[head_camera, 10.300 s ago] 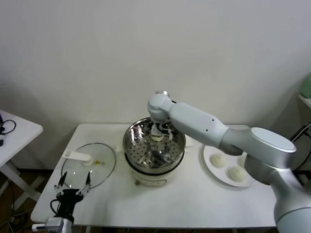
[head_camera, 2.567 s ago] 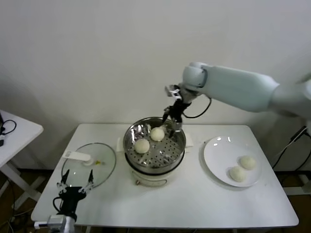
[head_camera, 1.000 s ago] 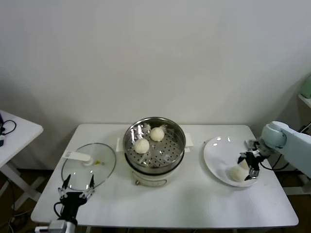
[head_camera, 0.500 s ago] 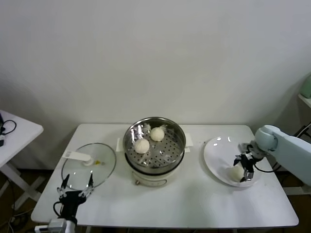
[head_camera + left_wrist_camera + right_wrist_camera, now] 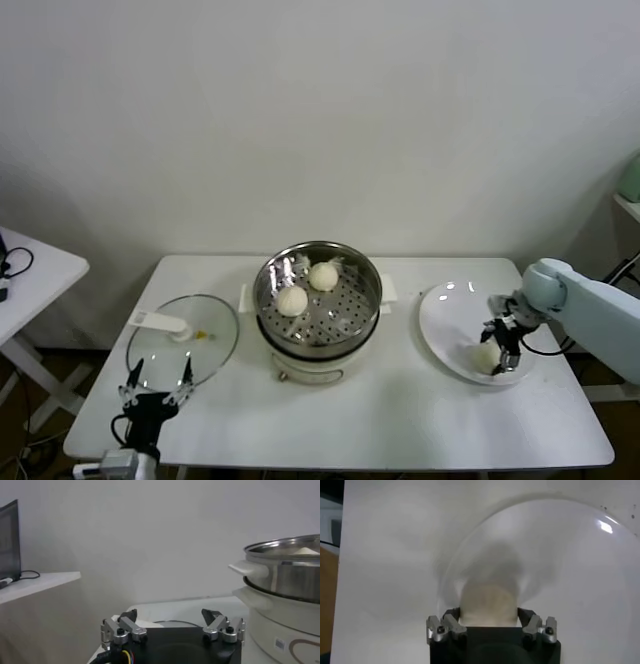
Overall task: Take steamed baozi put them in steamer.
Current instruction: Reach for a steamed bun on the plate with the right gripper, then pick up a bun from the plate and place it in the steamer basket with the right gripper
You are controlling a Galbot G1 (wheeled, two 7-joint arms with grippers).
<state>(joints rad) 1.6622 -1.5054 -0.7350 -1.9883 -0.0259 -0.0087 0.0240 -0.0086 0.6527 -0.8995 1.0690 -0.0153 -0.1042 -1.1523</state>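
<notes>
Since the frame half a second earlier almost nothing has shifted: the right gripper (image 5: 497,348) still sits low over the plate, only a touch lower on the bun it straddles.

At the lower left of the head view the left gripper (image 5: 154,385) hangs parked off the table's (image 5: 400,420) front corner, fingers spread apart with nothing between them; its arm is cut off by the bottom edge. Just above it lies the glass lid (image 5: 182,343), flat on the tabletop.

At centre stands the steamer (image 5: 318,310), holding two steamed baozi (image 5: 292,300) on the perforated tray, one near the back rim and one left of the middle, close but apart.

At right, on the white plate (image 5: 450,310), the right gripper's fingers (image 5: 445,626) stand either side of a third bun (image 5: 486,606). Contact cannot be made out, and the gripper body hides the bun's near half in the wrist view. Only one bun is plainly visible on the plate; the gripper covers whatever lies behind it.
</notes>
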